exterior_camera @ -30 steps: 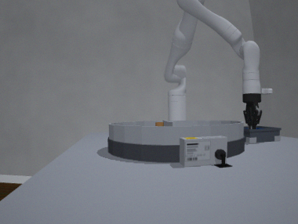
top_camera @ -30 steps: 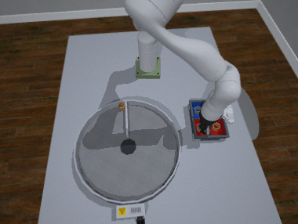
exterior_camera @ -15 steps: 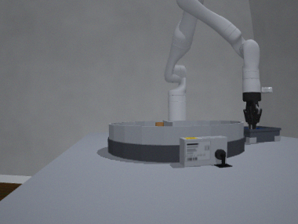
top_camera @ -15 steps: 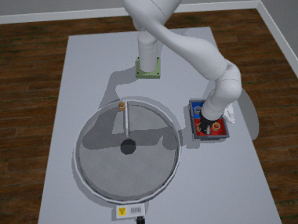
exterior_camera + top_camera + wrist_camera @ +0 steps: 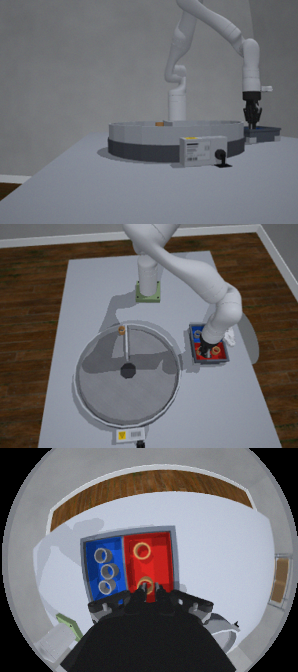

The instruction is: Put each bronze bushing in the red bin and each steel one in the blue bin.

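I'm working the drop-off end of the sort: my pincer (image 5: 206,355) (image 5: 252,128) (image 5: 150,587) is hanging low over the red bin (image 5: 223,357) (image 5: 162,550), tips pointing down. It's nearly clenched, w/ a narrow gap and nothing I can see in it, so I'm reading it as empty.

Status: 2 bronze bushings are sitting in the red bin, 1 well clear of me (image 5: 216,353) (image 5: 142,559), 1 right by my fingertips and partly hidden. 3 steel ones are sitting in the blue bin (image 5: 194,329) (image 5: 117,548). No mix-ups visible.

1 more bronze bushing (image 5: 121,333) (image 5: 159,124) is waiting on the turntable (image 5: 118,400) (image 5: 176,135), near the rim, just beside the divider (image 5: 126,345).

Next, I'm judging, is a straight lift w/o nudging the nearby bushing, esp. not over the wall to blue. Then I'm crossing to the turntable, opening wide enough, lining up w/ the bushing and minding rim + divider. It's bronze, so it's going to red.

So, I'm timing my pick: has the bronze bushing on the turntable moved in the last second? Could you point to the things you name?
No visible movement: the bronze bushing (image 5: 121,333) (image 5: 159,124) remains in the same spot beside the divider (image 5: 126,345) (image 5: 168,123), near the turntable's rim (image 5: 178,374) (image 5: 176,133).
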Tool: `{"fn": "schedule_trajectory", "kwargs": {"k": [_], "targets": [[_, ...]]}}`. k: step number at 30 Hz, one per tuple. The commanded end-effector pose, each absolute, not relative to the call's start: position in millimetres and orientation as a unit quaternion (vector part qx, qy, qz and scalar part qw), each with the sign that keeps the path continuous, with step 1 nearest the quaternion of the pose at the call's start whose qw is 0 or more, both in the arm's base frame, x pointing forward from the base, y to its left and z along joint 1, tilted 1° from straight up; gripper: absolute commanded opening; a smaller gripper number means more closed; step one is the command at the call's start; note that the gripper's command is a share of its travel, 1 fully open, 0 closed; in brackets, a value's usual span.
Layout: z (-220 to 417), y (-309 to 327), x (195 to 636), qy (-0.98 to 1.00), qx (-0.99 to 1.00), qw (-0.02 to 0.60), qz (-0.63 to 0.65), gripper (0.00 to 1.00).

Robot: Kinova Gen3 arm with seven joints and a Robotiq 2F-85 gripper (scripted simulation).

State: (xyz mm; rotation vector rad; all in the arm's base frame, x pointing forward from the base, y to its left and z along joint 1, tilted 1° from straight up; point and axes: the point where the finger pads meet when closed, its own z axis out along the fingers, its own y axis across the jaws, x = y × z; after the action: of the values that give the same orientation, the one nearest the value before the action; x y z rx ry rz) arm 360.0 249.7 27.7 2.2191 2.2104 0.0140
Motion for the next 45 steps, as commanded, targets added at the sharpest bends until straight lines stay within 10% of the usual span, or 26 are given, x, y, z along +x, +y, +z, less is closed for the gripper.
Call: {"fn": "schedule_trajectory", "kwargs": {"k": [1, 30, 45], "targets": [[30, 250, 361, 0.705, 0.709, 0.005, 0.006, 0.16], [37, 250, 361, 0.705, 0.709, 0.005, 0.006, 0.16], [137, 250, 359, 0.705, 0.709, 0.005, 0.006, 0.16]]}}
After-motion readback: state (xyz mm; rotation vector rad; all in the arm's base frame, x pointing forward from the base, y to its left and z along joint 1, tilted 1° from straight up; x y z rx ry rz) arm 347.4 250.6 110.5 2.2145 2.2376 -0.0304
